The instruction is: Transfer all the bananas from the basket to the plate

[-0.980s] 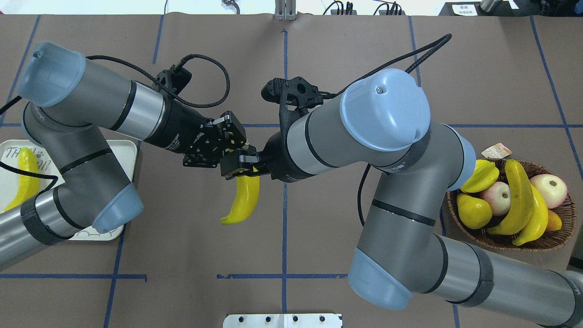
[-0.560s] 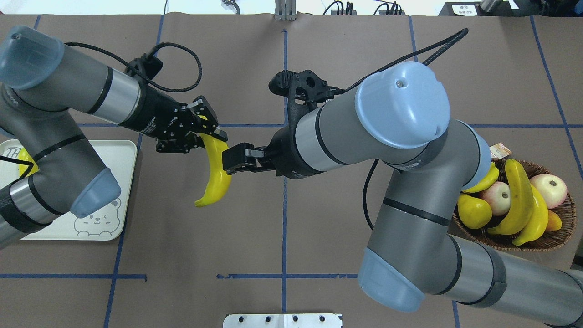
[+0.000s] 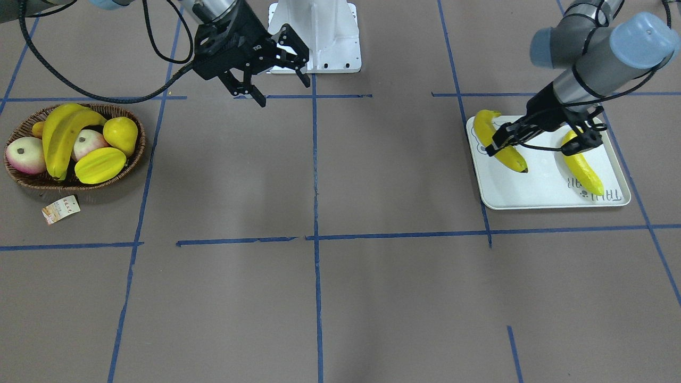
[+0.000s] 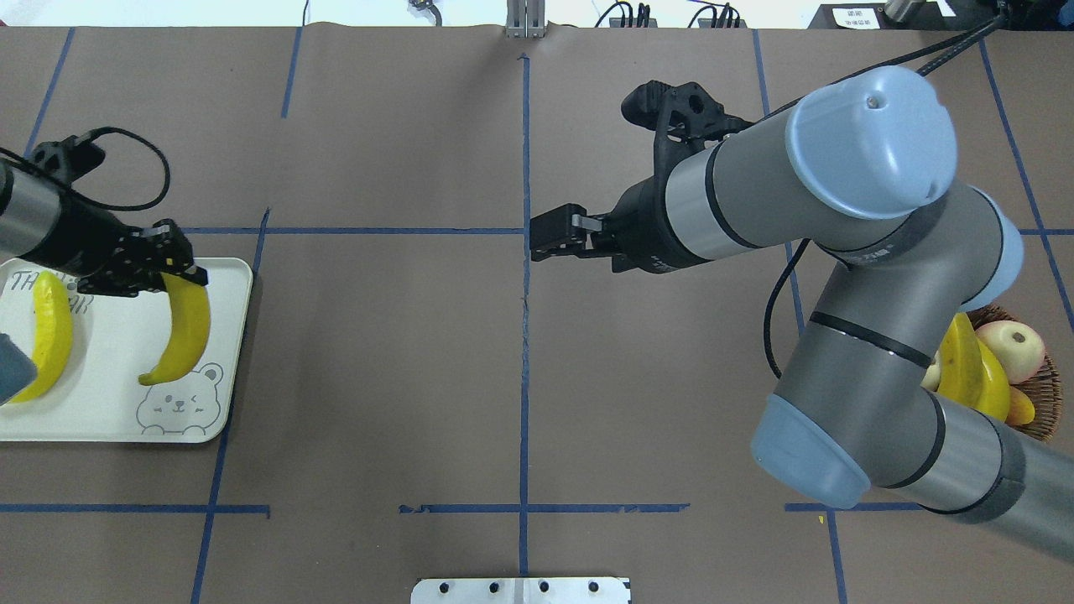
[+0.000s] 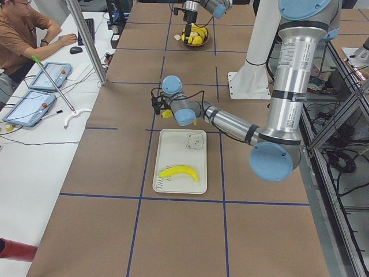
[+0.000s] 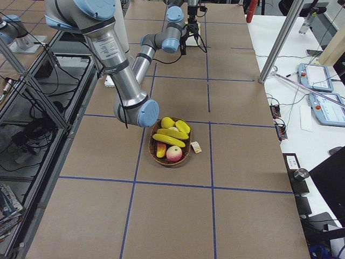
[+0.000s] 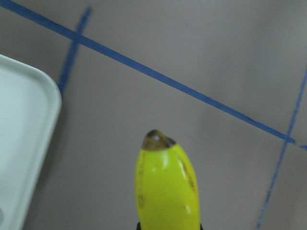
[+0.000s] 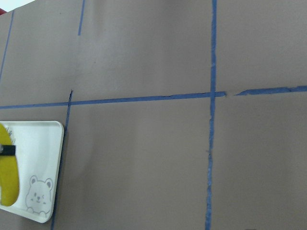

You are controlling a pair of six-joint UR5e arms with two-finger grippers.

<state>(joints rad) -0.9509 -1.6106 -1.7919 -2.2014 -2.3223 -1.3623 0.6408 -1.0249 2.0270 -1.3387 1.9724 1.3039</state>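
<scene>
My left pincer (image 4: 178, 262) pinches the held banana (image 4: 189, 327) around its middle over the plate (image 4: 109, 394), its long axis roughly parallel to the lying banana (image 4: 52, 335) beside it. My right pincer (image 3: 283, 90) is spread and empty over the tabletop, and is the one nearer the basket (image 4: 1047, 394).

Left arm (image 4: 50, 226) reaches out to the robot's left, wrist low. Left end effector (image 4: 185, 273) is clamped around the middle of a banana (image 4: 186, 327), whose ends stick out on both sides. Right arm (image 4: 847, 277) is folded at the elbow, its forearm pointing toward mid-surface. Right end effector (image 3: 284, 91) hangs above the surface, jaws spread wide, nothing between them.
</scene>
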